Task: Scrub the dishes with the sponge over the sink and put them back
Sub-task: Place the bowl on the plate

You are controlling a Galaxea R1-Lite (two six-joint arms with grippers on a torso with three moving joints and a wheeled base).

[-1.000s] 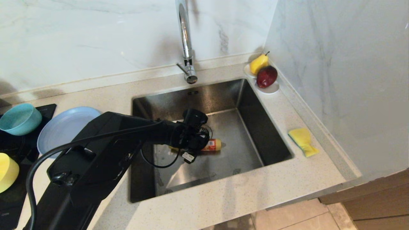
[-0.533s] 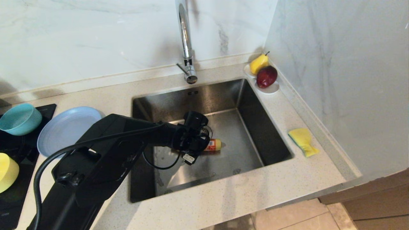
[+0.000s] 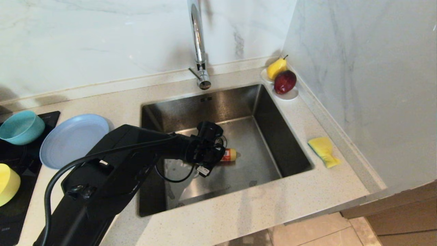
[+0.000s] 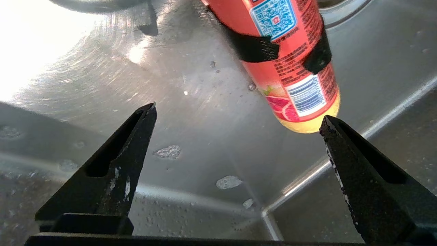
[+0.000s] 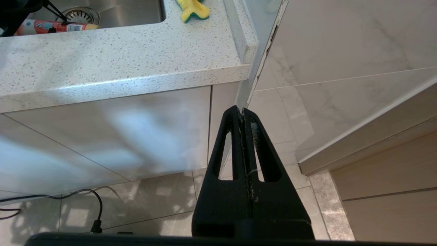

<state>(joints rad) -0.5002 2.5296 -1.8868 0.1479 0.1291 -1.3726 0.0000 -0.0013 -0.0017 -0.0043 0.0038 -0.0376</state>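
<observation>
As our left gripper (image 4: 238, 116) eased lower, jaws spread wide and empty, the detergent bottle (image 4: 290, 65) lay just beyond them; scrubbing had not begun

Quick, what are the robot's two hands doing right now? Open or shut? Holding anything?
Left gripper: open wide, empty, down in the sink beside the orange bottle.
Right gripper: shut, holding nothing, parked just past the counter's edge.
</observation>
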